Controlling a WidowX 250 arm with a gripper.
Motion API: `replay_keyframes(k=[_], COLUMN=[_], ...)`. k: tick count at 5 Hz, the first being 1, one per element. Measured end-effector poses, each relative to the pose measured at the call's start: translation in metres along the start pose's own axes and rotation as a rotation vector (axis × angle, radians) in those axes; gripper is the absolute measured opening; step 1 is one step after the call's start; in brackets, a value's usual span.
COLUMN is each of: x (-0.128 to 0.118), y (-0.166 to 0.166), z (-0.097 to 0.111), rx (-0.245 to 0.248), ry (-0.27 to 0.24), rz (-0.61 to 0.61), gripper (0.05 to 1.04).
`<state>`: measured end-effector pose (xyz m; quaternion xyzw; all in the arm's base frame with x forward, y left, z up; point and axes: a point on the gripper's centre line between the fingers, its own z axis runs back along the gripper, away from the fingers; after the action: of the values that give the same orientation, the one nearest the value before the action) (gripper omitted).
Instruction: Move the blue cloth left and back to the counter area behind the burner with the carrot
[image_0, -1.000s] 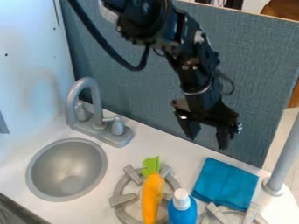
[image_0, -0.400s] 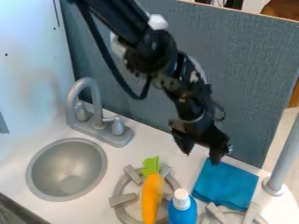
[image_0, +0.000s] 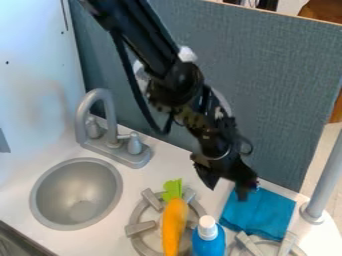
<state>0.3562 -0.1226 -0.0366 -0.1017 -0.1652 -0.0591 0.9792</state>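
The black gripper (image_0: 227, 191) hangs above the counter, right of centre, its two fingers spread with nothing between them. Its right finger overlaps the upper left part of a folded blue cloth (image_0: 260, 212) in the view; whether they touch I cannot tell. Down and to the left, an orange toy carrot (image_0: 174, 225) with a green top lies across a grey stove burner (image_0: 139, 228). Beside the carrot stands a blue bottle (image_0: 209, 243) with a white cap, cut off by the bottom edge of the view.
At left is a round grey sink (image_0: 44, 200) with a grey faucet (image_0: 100, 95) behind it. A second burner (image_0: 248, 245) is at the bottom right, near a grey post (image_0: 325, 182). A blue-grey panel (image_0: 280, 100) rises behind the counter.
The arm and gripper have moved down and slightly left, bringing the gripper close over the cloth's upper left side. Its fingers remain apart. The carrot, bottle and cloth have stayed put.
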Motion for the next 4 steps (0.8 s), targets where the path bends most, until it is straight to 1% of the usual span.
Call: replay_keyframes(k=[1, 2, 3, 4], x=[0.005, 0.012, 0.013, 0.017], y=[0.004, 0.009, 0.01, -0.004], z=[-0.016, -0.032, -0.044, -0.052], rx=[0.023, 0.054, 0.072, 0.06], ry=[-0.006, 0.002, 0.011, 0.01], rz=[0.012, 0.019, -0.014, -0.04], gripper=[1.004, 1.004, 1.004, 1.004])
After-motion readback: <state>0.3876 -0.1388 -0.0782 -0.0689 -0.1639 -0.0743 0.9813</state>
